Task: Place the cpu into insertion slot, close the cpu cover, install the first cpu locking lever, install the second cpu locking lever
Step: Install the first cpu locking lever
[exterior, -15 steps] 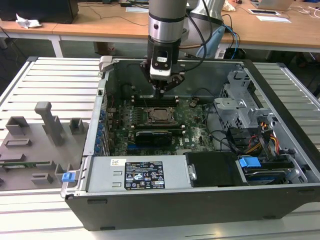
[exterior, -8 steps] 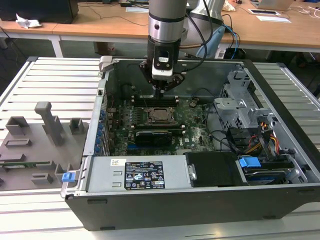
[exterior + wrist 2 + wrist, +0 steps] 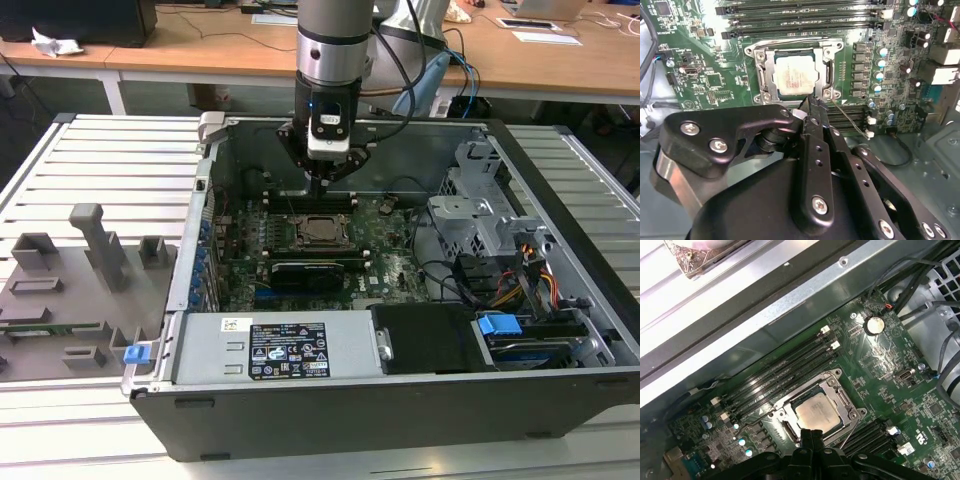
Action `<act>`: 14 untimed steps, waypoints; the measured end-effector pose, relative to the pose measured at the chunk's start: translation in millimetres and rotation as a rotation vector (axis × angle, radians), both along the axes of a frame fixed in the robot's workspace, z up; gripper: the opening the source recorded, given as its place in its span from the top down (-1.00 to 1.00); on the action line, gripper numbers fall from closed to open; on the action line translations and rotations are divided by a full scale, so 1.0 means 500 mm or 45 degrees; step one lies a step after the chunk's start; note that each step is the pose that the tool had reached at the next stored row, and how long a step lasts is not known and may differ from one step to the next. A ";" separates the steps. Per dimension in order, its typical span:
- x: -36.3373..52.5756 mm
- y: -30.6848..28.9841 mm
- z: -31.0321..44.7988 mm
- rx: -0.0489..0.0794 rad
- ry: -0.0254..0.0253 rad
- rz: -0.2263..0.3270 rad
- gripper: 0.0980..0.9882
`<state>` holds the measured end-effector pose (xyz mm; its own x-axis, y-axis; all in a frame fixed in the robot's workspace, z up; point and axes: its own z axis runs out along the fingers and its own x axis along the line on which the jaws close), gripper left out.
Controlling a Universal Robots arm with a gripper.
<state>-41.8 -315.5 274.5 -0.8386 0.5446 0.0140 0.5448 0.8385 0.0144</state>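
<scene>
The cpu (image 3: 795,75) (image 3: 817,412) lies flat in the insertion slot (image 3: 322,230) on the green motherboard. The silvery cpu cover (image 3: 765,75) (image 3: 842,399) lies down around it, and the chip's pale face shows through its window. A thin wire locking lever (image 3: 850,120) (image 3: 850,432) stands out slanted from the socket's corner. A second wire lever (image 3: 757,419) runs along another side. My gripper (image 3: 318,185) (image 3: 810,104) (image 3: 812,436) hangs just above the socket's edge, close to the slanted lever. Its black fingers are pressed together with nothing between them.
The motherboard sits deep in an open computer case (image 3: 190,250) with metal walls all round. Long black memory slots (image 3: 780,375) flank the socket. Drive cages and cables (image 3: 500,270) fill the exterior view's right. A grey fixture tray (image 3: 80,280) lies to the left.
</scene>
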 end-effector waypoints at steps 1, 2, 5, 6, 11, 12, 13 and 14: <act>0.000 0.000 0.000 0.000 0.0000 0.006 0.98; 0.000 0.000 0.000 0.000 0.0000 0.013 0.98; 0.000 0.000 0.000 0.000 0.0001 0.029 0.98; 0.000 0.000 0.000 0.000 0.0001 0.037 0.98; 0.000 0.000 0.000 0.000 0.0000 0.066 0.98; 0.000 0.000 0.000 0.000 0.0001 0.074 0.98; 0.000 0.000 0.000 0.000 0.0000 0.078 0.98; 0.000 0.000 0.000 0.000 0.0000 0.083 0.98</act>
<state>-41.8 -315.5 274.5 -0.8723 0.4888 0.0140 0.4890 0.8722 0.0144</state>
